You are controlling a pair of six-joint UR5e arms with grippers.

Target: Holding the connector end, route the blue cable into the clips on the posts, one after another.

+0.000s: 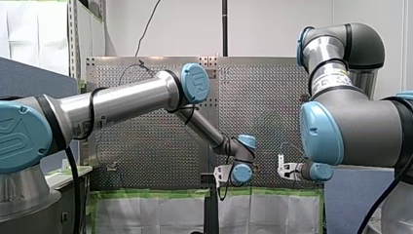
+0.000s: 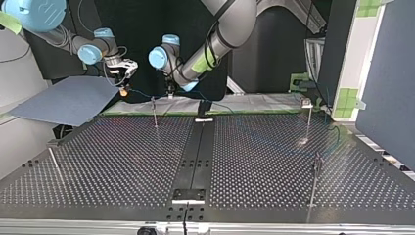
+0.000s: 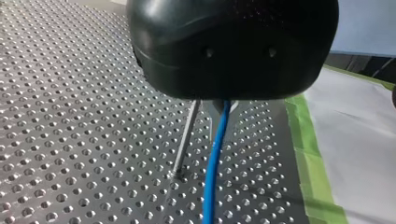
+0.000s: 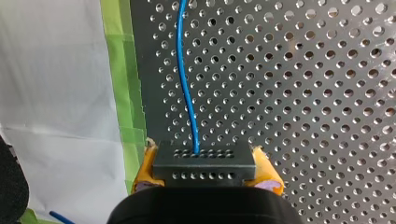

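Right gripper (image 2: 124,89): is clamping the connector (image 4: 204,163) between yellow pads (image 4: 267,175).
Left gripper (image 2: 170,92): black casing (image 3: 233,42) is blocking it; state untellable.
Post (image 3: 184,140): is standing just beside the blue cable (image 3: 214,163).

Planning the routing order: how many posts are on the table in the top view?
4. Far-left post, below the arms; far-right post; near-right post; near-left post, tilted. More may be hidden.

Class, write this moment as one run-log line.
right gripper: jaws shut on dark perforated connector block | thin blue cable: runs from block | left gripper: cable emerges beneath it, beside thin metal post
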